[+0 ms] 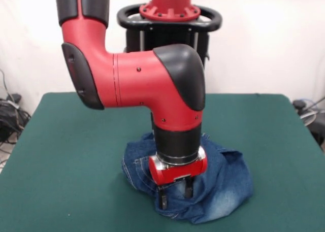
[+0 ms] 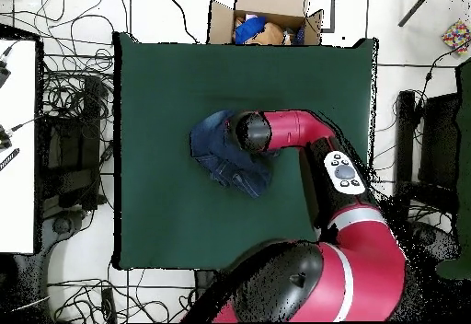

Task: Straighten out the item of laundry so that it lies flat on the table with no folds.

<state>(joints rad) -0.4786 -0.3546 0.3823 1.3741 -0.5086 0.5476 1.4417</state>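
One tool [image 1: 175,193], fingers fully apart, pressing into bunched jeans [image 1: 223,186]; pinching several layers risks dragging whole heap across surface [image 1: 61,156].

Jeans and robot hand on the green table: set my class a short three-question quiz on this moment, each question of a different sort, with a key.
1. True or false: the jeans lie flat with no folds.
2. Where is the hand? A) raised high above the table B) down at the jeans C) off the table's side
3. Complete: beyond one table edge, the overhead view shows an open cardboard ____.

Key: 1 false, they are bunched in a heap; 2 B; 3 box.
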